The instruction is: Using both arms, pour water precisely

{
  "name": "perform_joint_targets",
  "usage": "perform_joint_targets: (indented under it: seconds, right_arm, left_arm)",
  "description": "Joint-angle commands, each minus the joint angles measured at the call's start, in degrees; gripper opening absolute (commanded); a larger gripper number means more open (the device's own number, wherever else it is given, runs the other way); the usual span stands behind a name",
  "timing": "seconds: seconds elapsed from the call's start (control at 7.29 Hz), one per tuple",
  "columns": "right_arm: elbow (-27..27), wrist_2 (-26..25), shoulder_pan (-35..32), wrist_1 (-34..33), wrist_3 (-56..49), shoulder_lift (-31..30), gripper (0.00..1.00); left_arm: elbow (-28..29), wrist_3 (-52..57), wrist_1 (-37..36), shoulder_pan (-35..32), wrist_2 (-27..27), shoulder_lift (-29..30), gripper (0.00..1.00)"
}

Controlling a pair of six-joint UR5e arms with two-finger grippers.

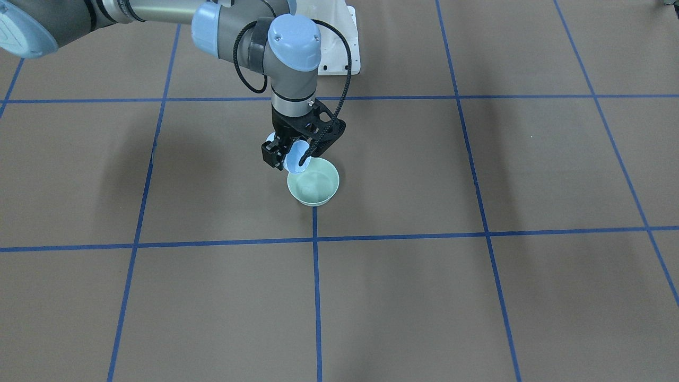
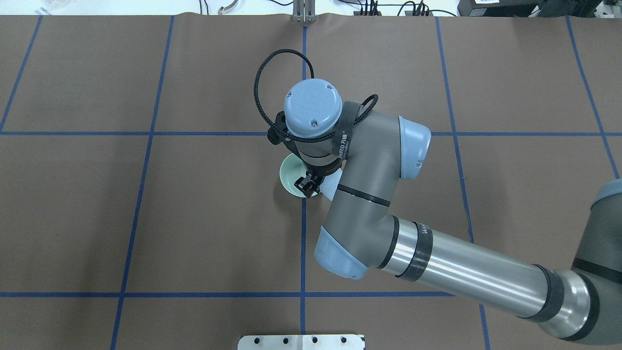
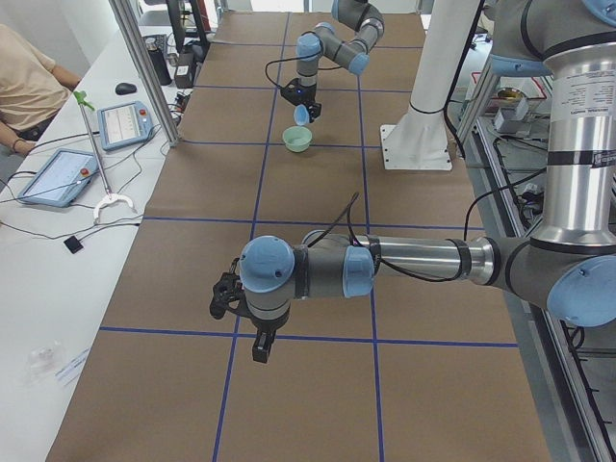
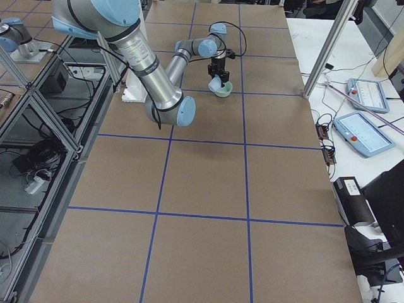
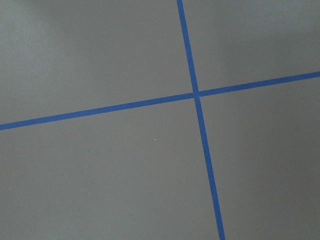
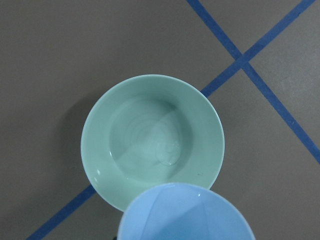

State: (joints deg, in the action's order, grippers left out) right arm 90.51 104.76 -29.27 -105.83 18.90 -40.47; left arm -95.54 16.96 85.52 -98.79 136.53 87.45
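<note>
Table (image 1: pixel 477 297) surrounds right claw (image 1: pixel 289 156) gripping cup (image 1: pixel 296 162), seemingly over bowl (image 1: pixel 316 189) rim.

Nothing legible; white print (strap (image 2: pixel 344 138) on right arm (image 2: pixel 362 209)) blurs.

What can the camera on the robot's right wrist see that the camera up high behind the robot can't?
Only the right wrist view looks straight down into the green bowl. You can see its whole inside, with ripples of what looks like water. Only the overhead view shows the right arm itself, the right gripper and the looping black cable; the arm hides most of the bowl there. Both show the bowl, the blue cup at its rim, and the blue tape lines on the brown table.
</note>
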Motion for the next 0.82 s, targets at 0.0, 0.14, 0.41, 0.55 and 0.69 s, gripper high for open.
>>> perform_joint_targets:
  seconds: [0.0, 0.14, 0.41, 0.55, 0.69]
  right_arm:
    - [-1.47, 0.44, 0.09, -6.19, 0.00, 2.48, 0.00]
    - [-1.47, 0.45, 0.09, -8.93, 0.00, 3.63, 0.00]
    - [-4.61, 0.53, 0.09, -9.66, 0.00, 6.26, 0.00]
    - [-7.77, 1.32, 0.09, -10.88, 0.00, 8.97, 0.00]
    - [-9.11, 1.32, 0.09, -12.98, 0.00, 10.65, 0.00]
  left_arm:
    - [0.00, 0.00, 0.00, 0.00, -0.04, 0.00, 1.00]
    - [-0.08, 0.00, 0.00, 0.00, -0.04, 0.00, 1.00]
    - [-0.08, 0.00, 0.09, 0.00, -0.04, 0.00, 1.00]
    - [-0.17, 0.00, 0.09, 0.00, -0.04, 0.00, 1.00]
    - [-0.17, 0.00, 0.00, 0.00, 0.05, 0.00, 1.00]
